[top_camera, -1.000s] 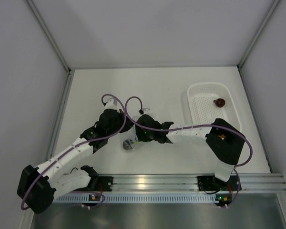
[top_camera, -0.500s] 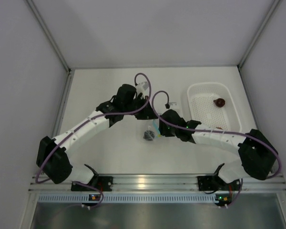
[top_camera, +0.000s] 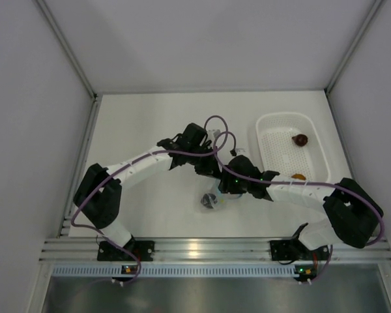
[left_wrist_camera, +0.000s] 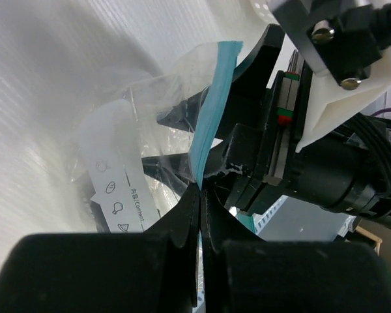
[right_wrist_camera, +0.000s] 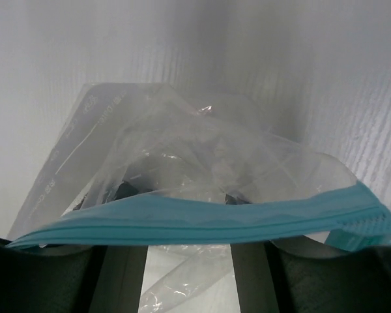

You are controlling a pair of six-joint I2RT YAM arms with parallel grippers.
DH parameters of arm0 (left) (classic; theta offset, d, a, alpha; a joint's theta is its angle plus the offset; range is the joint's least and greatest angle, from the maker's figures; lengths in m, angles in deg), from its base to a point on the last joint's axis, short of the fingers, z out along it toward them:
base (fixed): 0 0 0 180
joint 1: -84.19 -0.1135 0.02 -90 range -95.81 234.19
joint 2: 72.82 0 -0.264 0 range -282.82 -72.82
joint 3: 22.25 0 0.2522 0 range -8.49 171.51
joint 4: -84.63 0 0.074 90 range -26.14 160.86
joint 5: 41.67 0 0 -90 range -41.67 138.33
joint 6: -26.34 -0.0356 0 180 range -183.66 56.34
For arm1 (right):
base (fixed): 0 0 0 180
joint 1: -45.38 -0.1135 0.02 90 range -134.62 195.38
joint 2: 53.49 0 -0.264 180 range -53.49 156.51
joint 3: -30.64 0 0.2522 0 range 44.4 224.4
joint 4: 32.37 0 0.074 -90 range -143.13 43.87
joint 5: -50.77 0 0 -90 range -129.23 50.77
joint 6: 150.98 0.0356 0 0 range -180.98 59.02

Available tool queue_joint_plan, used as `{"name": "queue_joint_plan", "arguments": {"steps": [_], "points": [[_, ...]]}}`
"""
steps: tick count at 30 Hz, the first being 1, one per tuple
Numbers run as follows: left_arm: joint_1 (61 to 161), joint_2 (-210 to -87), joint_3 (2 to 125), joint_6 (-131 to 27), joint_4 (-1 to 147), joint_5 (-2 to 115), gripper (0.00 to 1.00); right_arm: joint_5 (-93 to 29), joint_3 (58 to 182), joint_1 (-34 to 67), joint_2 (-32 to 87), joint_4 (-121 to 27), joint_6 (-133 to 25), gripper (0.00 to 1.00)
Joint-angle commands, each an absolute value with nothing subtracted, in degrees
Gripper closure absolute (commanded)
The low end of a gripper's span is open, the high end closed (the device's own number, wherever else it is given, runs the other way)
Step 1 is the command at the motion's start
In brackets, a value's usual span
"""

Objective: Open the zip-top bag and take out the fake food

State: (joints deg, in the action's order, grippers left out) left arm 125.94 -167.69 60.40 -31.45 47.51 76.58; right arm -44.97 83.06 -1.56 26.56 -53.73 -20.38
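The zip-top bag (top_camera: 210, 197) hangs between both grippers near the table's middle, its light blue strip up. My left gripper (top_camera: 210, 169) is shut on the strip (left_wrist_camera: 208, 124), pinched at its fingertips (left_wrist_camera: 201, 189). My right gripper (top_camera: 225, 184) is beside it, with its fingers (right_wrist_camera: 120, 280) apart and the strip (right_wrist_camera: 202, 218) lying across them, the tips showing past it. A dark purple-black piece (top_camera: 209, 200) sits low in the bag and shows dimly in the right wrist view (right_wrist_camera: 126, 189). The maroon piece (top_camera: 301, 139) and the orange piece (top_camera: 298, 176) lie in the basket.
The white perforated basket (top_camera: 274, 147) stands to the right of the grippers, close to the right arm's forearm. Grey walls close in the table on the left, back and right. The arms' base rail runs along the near edge.
Both arms have carried the bag rightward from left of centre towards the basket. The left arm has stretched out further and the bag still hangs from the grippers.
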Motion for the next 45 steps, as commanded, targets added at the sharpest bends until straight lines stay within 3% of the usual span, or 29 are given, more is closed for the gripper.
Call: {"name": "queue_joint_plan", "arguments": {"steps": [1, 11, 18, 21, 23, 24, 26, 35, 45], "points": [[126.4, -164.5, 59.2, -31.6, 49.9, 76.5, 1.00, -37.0, 84.0, -2.3, 26.1, -43.6, -19.7, 0.50], [126.4, -163.2, 53.8, -30.3, 50.1, 69.0, 1.00, -22.5, 80.3, -4.3, 29.8, -27.1, -18.8, 0.49], [124.2, -163.8, 57.0, -33.9, 50.0, 77.8, 1.00, -7.2, 79.5, -4.9, 31.7, -15.5, -17.9, 0.49], [120.9, -164.2, 57.3, -34.4, 49.9, 78.9, 1.00, -6.4, 79.6, -5.5, 32.3, -14.1, -18.0, 0.52], [119.4, -164.2, 57.2, -34.0, 50.1, 79.0, 1.00, -8.7, 78.7, -5.6, 31.5, -14.8, -17.7, 0.54], [119.1, -164.1, 57.0, -33.6, 50.0, 78.6, 1.00, -14.3, 78.7, -5.6, 31.1, -16.7, -17.4, 0.61], [119.1, -163.4, 56.9, -32.8, 50.8, 77.5, 1.00, -20.8, 79.5, -5.6, 29.9, -21.5, -17.0, 0.64], [119.3, -151.1, 50.8, -19.0, 64.1, 69.7, 1.00, -38.9, 85.9, -5.8, 30.9, -39.2, -15.4, 0.69], [119.3, -137.2, 46.5, -20.9, 68.5, 63.6, 1.00, -68.6, 100.4, -5.2, 31.4, -66.0, -24.4, 0.68]]}}
